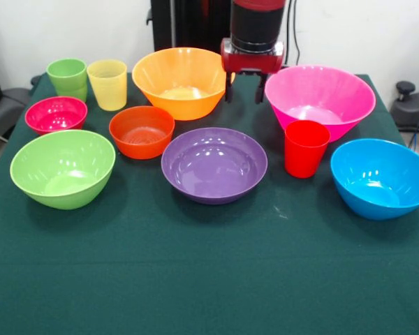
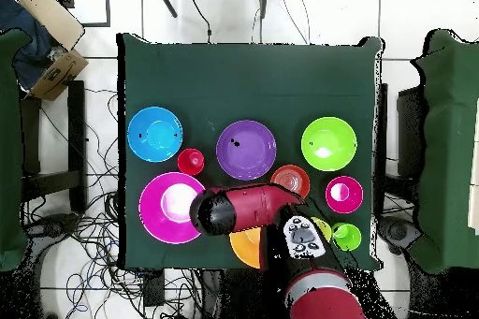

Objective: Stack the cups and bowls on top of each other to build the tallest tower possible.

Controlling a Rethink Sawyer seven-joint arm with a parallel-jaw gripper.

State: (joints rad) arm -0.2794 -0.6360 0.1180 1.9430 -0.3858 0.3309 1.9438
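My gripper (image 1: 244,93) hangs open and empty at the back, between the big orange bowl (image 1: 181,80) and the pink bowl (image 1: 320,98). In the overhead view the arm (image 2: 243,210) covers it and part of the orange bowl (image 2: 241,248). The purple bowl (image 1: 214,164) sits mid-table, with the lime-green bowl (image 1: 63,167) and blue bowl (image 1: 381,178) at either side. Small red-orange (image 1: 141,131) and magenta (image 1: 56,114) bowls sit left of centre. The green cup (image 1: 68,77) and yellow cup (image 1: 108,84) stand back left, and the red cup (image 1: 306,148) stands by the pink bowl. Everything stands singly; no tower is in view.
A dark green cloth (image 1: 209,279) covers the table. Cables and chairs (image 2: 42,128) surround the table (image 2: 248,72) on the floor.
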